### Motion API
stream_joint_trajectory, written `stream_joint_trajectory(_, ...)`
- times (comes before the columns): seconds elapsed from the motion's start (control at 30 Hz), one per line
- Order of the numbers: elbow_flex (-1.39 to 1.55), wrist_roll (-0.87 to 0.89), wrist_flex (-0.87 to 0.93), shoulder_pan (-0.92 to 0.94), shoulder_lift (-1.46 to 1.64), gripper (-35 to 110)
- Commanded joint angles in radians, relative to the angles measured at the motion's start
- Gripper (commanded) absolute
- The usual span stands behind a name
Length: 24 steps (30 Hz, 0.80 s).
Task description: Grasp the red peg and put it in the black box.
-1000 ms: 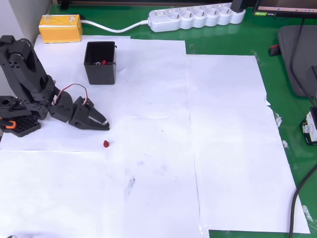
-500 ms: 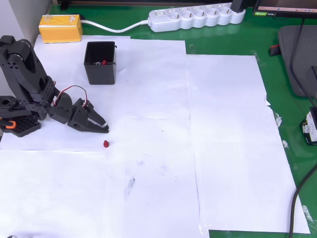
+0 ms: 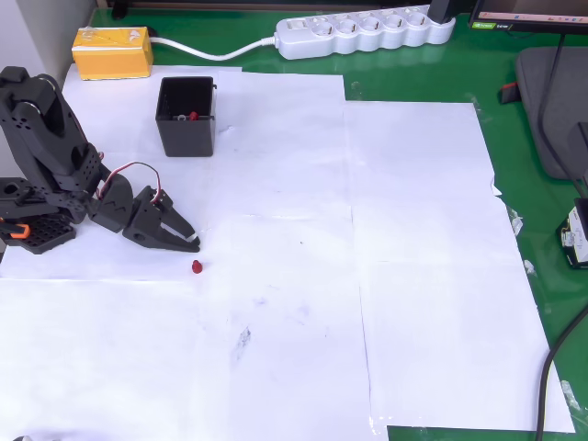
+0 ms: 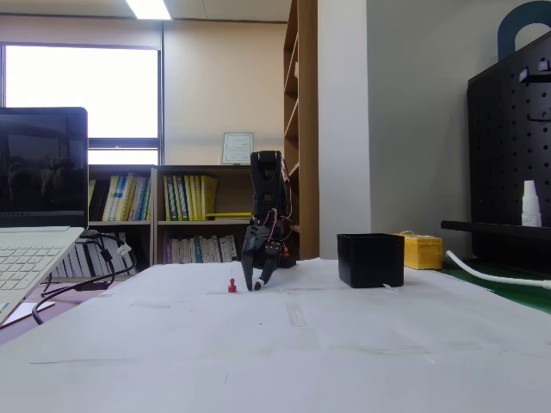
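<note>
The red peg (image 3: 196, 267) stands on the white paper, small and dark red; the fixed view shows the peg (image 4: 232, 286) upright. My black gripper (image 3: 192, 243) hovers low just above it in the overhead view, a short gap away, fingers slightly apart and holding nothing. In the fixed view the gripper (image 4: 255, 286) points down at the paper just right of the peg. The black box (image 3: 186, 116) sits open-topped further up the overhead view, with a small red thing inside it; the box (image 4: 370, 260) is right of the arm in the fixed view.
A yellow block (image 3: 112, 51) lies at the top left, and a white power strip (image 3: 363, 33) with its cable runs along the top edge. The arm's base (image 3: 37, 225) stands at the left edge. A laptop (image 4: 39, 215) sits at the left of the fixed view.
The gripper's tip has drifted slightly down and left in the overhead view, ending closer to the red peg. The peg and box have not moved.
</note>
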Motion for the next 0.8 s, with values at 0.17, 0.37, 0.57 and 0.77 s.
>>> stream_joint_trajectory(0.17,-0.057,-0.009,-0.014,0.054,0.017,0)
stream_joint_trajectory(0.37,-0.057,-0.009,-0.014,0.066,0.017,0)
stream_joint_trajectory(0.57,-0.057,-0.011,-0.015,0.084,0.018,0)
stream_joint_trajectory(0.77,-0.054,-0.012,-0.037,0.123,0.034,0)
